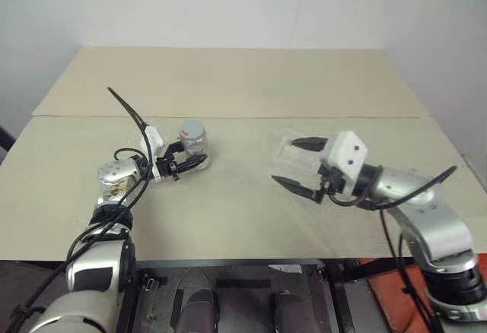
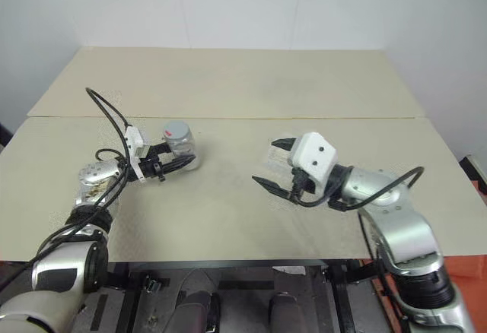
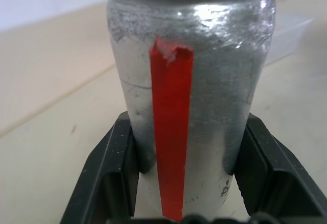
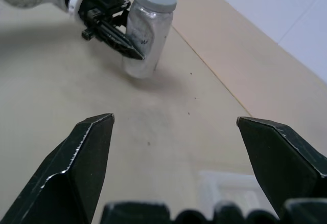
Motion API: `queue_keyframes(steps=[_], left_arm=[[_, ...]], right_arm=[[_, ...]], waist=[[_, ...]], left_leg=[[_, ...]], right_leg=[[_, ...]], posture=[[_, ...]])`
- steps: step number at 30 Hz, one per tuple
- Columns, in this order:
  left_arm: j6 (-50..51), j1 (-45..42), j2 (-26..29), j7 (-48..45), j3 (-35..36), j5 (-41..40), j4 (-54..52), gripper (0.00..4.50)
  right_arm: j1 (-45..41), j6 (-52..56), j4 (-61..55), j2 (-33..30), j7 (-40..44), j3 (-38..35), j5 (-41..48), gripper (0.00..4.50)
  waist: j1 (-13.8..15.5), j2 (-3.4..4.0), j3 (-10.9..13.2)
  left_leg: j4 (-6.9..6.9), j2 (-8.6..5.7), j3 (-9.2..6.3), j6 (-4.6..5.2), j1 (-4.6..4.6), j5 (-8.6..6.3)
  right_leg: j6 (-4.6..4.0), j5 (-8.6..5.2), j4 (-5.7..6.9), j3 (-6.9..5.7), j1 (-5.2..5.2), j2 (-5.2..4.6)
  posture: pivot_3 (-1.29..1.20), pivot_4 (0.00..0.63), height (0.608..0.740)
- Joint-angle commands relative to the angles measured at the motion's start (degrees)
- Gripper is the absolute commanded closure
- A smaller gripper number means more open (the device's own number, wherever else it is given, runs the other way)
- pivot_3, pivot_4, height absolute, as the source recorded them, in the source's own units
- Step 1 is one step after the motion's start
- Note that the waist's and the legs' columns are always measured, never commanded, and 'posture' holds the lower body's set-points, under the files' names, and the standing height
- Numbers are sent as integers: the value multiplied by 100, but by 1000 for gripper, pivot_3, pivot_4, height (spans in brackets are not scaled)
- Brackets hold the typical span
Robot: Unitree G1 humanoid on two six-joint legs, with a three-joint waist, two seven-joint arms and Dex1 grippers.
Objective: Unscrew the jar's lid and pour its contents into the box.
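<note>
In the head views, the left gripper (image 1: 185, 166) sits left of centre, its black fingers pinching the jar (image 1: 194, 144) from both sides low on its body. The jar stands upright, with its grey lid (image 1: 192, 130) still on top and a small red mark at the lid's edge. In the left wrist view the jar's silvery side carries a red strip (image 3: 172, 132) running down it, and the two fingers (image 3: 113, 169) press against the jar on either side of that strip. Whether the jar's base touches the table (image 1: 228, 211) or is just clear of it cannot be told.

Right of centre, the right gripper (image 1: 302, 166) is held above the table with its fingers spread wide, nothing between them, pointing toward the jar but well apart from it. The clear box (image 1: 293, 154) lies on the table just beneath and behind this gripper, partly hidden by it; its pale rim shows at the bottom of the right wrist view.
</note>
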Motion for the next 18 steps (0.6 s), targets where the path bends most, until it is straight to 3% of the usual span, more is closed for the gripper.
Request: queue_keyframes(steps=[1,6,18], left_arm=[[235,295,-197,-37,-259,-193,-1016,2342],[450,590,-559,298,-564,-208,-1831,2342],[672,629,-611,422,-893,-235,-2162,2342]], right_arm=[[-312,281,-254,459,-557,159,-19,0],[-773,641,-213,1341,-1313,195,-2,0],[-754,791,-484,1614,-1543,510,-29,0]], waist=[[2,0,0],[14,0,0],[-9,1,0]], left_leg=[[0,0,-1,0,-5,0],[4,-1,-5,0,-14,0],[3,-2,-7,1,-15,0]], right_leg=[[0,0,4,2,-7,-1],[0,0,5,1,-17,0],[0,0,2,0,-17,1]], posture=[[0,150,740],[0,150,740],[0,150,740]])
